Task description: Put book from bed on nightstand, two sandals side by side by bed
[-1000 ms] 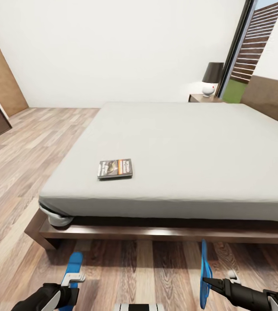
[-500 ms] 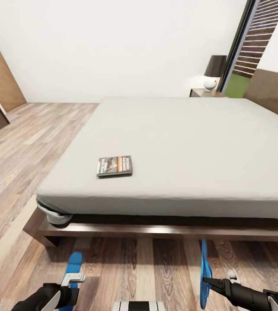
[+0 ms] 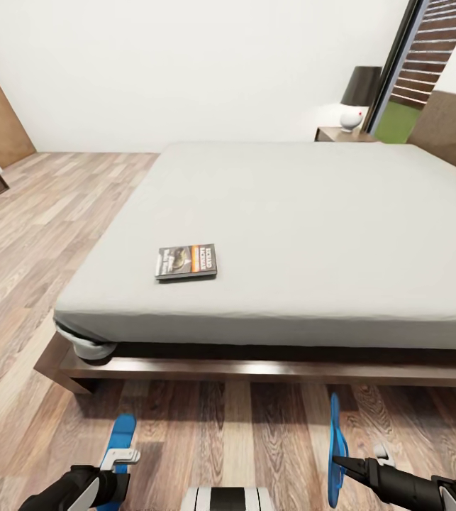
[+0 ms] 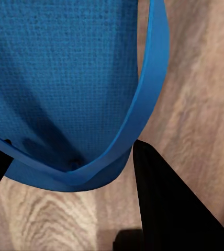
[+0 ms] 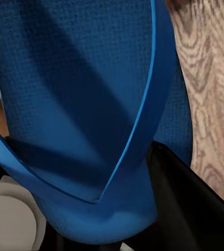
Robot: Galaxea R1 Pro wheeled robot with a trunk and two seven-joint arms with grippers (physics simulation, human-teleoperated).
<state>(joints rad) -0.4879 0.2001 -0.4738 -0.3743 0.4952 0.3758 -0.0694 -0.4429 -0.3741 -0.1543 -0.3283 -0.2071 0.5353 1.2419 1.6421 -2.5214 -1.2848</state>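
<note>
**Both pincers carry a sandal at the foot of the bed; the book lies on the mattress**

The robot faces the bed (image 3: 185, 369) across its dark wood frame; the pale mattress spreads wide ahead, and the book (image 3: 186, 262) lies flat on it near the front left corner, well apart from both arms; its dark cover with the orange band faces up.

The left pincer (image 3: 118, 461) sits low at the left of the head view, closed on a blue sandal (image 3: 123, 430) that points forward over the plank floor (image 3: 43, 234); in the left wrist view the black fingers (image 4: 164, 204) flank the sandal's strap and sole (image 4: 59, 78), gripping it.

The right pincer (image 3: 342, 463) is clamped on the other sandal (image 3: 336, 454), which stands on edge, sole vertical, above the floor just before the bed frame; the right wrist view shows the blue sole and thong strap (image 5: 75, 94) close up with a dark finger (image 5: 190, 198) against it.

The two sandals are held well apart, one at each side.

At the far right corner of the bed stands a nightstand (image 3: 341, 133) with a dark-shaded lamp (image 3: 359, 96) on it, beside the dark-framed window (image 3: 398, 71); a white wall (image 3: 185, 71) runs behind.
</note>
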